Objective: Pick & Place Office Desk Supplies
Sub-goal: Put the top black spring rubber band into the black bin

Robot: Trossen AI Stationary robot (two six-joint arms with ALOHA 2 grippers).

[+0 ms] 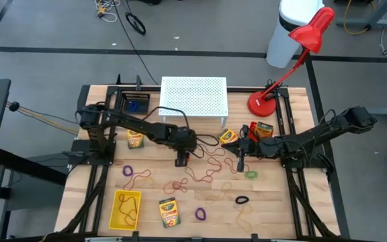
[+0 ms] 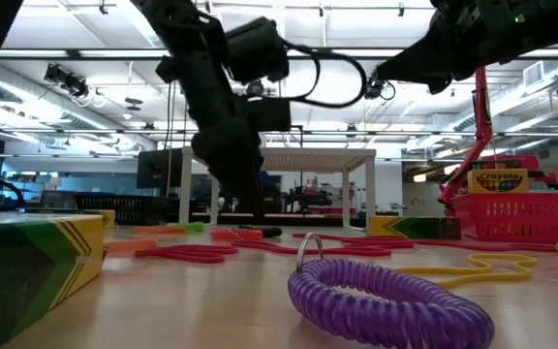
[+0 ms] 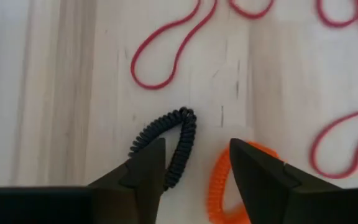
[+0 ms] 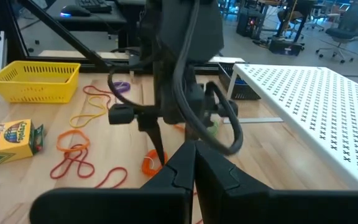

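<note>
Black coil loop (image 3: 169,146), orange loop (image 3: 219,183) under spread left gripper (image 3: 194,165); right gripper (image 4: 194,163) clenched, empty.

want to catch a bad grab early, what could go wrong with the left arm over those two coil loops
The left gripper hovers with jaws open over a black coil loop and an orange coil loop lying side by side. Closing here might pinch both, or nudge one aside. Red rubber bands lie close by and could snag. The right gripper, jaws shut, sits close to the left arm, so a swing could bump it.
</note>
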